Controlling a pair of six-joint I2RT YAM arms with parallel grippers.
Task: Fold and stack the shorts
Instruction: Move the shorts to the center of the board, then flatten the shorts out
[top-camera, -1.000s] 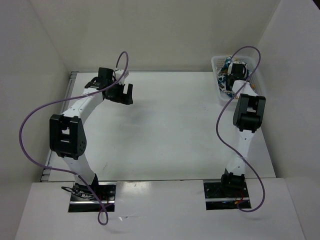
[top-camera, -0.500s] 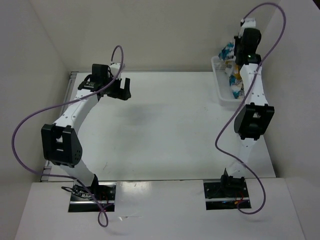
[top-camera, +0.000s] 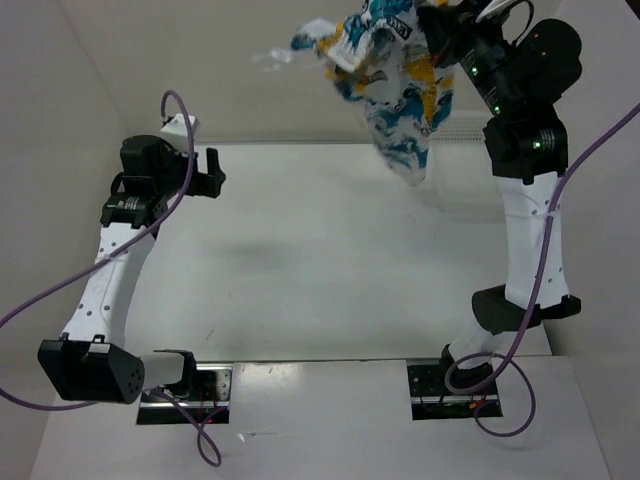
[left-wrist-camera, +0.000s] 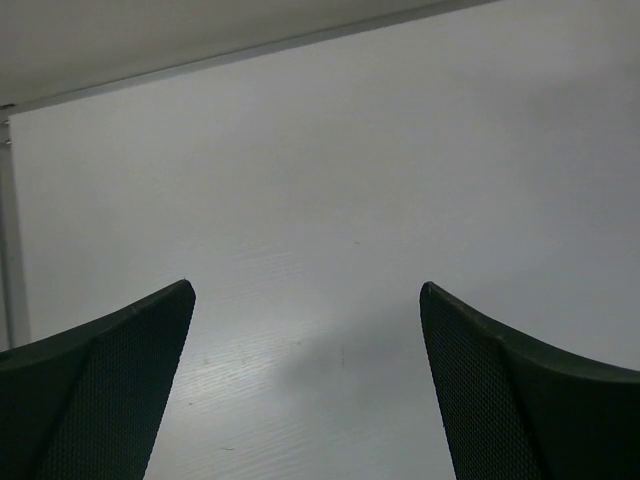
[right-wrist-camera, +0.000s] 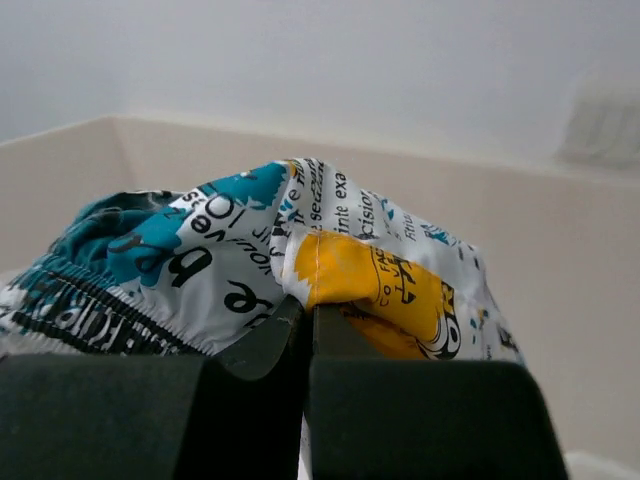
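1. The shorts (top-camera: 398, 90) are held high in the air, hanging crumpled above the far right part of the bench (top-camera: 330, 270).
2. A fold of the shorts is pinched between the right fingers (right-wrist-camera: 420, 420), which are pressed together.
3. The left fingers (left-wrist-camera: 110, 380) are spread wide over the bench's far left part.

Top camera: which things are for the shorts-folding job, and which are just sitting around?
For the job: the shorts, hanging from the shut right gripper; the open left gripper, over the table.
Just there: the white mesh basket; the purple cables.
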